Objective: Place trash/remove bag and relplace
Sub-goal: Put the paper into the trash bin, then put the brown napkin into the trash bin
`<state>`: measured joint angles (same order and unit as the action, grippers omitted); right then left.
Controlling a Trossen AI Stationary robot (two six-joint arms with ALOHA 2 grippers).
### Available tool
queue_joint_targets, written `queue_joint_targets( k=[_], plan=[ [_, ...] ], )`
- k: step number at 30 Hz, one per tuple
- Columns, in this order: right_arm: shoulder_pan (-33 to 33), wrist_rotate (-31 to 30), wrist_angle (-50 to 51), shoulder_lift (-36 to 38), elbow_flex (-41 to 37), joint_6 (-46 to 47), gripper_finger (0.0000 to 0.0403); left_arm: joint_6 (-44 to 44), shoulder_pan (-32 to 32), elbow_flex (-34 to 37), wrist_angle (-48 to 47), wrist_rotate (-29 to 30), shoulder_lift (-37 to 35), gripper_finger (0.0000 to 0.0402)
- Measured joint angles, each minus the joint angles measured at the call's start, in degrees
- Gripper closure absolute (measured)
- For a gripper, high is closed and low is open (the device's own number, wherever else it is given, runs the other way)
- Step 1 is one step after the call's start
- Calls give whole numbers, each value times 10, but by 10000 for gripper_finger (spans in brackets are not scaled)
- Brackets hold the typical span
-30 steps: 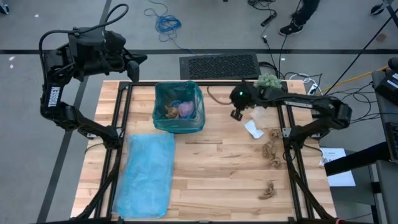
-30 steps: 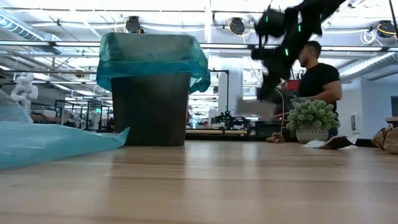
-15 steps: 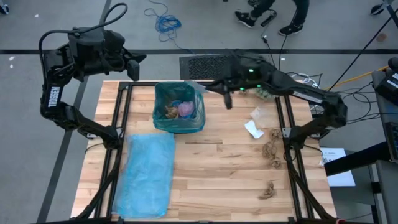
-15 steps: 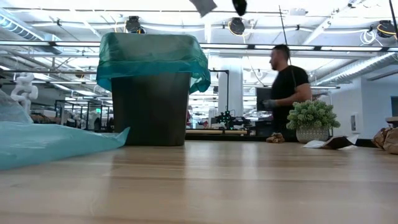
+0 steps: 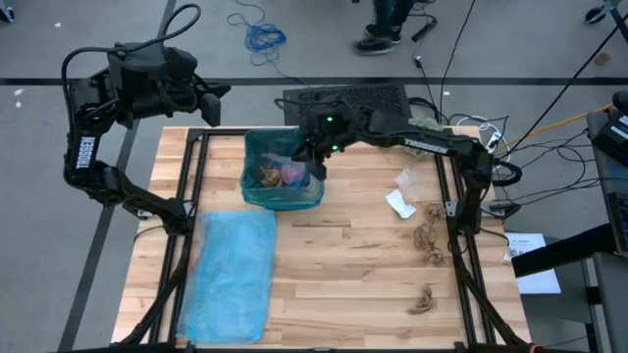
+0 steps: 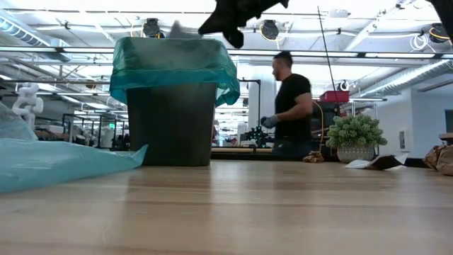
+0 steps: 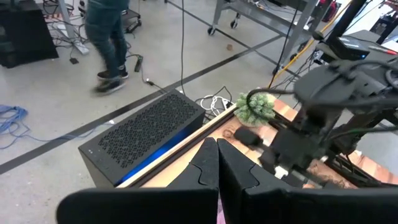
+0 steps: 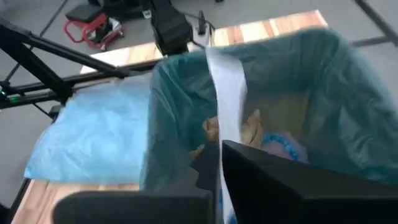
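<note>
Right wrist view: my right claw [image 8: 219, 163] hangs over the teal-lined bin [image 8: 348, 81], pinching a white paper scrap [image 8: 227, 93] so it can fall inside; more trash [image 5: 429, 238] waits on the desk [image 5: 343, 284].

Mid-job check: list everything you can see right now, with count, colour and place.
bin: one, dark with teal liner, table's far middle
white strip: one, in right claw, over the bin
trash in bin: brown, pink, blue pieces
spare bag: one, blue, flat on table's left
white scraps: two, right side
brown wads: several, right edge
plant: one, green, far right
person: one, black shirt, behind table
left claw: shut, off the table's far-left corner
right claw: above the bin
</note>
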<state>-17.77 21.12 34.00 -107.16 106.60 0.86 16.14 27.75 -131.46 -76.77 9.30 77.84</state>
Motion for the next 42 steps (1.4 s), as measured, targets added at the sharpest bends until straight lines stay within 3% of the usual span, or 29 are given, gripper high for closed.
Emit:
queue_joint_targets(
  k=[11, 16, 20, 26, 30, 36, 42],
  plan=[
    [-6, 0, -19, 4, 5, 2, 228, 0, 0, 0, -2, 0, 0, 402],
    [-26, -2, -4, 18, 5, 13, 186, -1, 0, 0, -3, 0, 0, 402],
    [-57, -31, 39, 48, 5, 9, 177, -1, 0, 0, -3, 0, 0, 402],
    [-135, -133, 206, 88, 5, -46, 177, -1, 0, 0, -5, 0, 0, 402],
    [-203, -156, 288, 86, -10, -60, 177, -5, 0, 0, -5, 0, 0, 402],
    [-285, -155, 255, 75, -135, -67, 177, -15, 0, 0, -5, 1, 0, 402],
    [-312, -163, 197, 75, -267, -65, 177, -15, 0, 0, -5, 2, 0, 402]
  ],
)
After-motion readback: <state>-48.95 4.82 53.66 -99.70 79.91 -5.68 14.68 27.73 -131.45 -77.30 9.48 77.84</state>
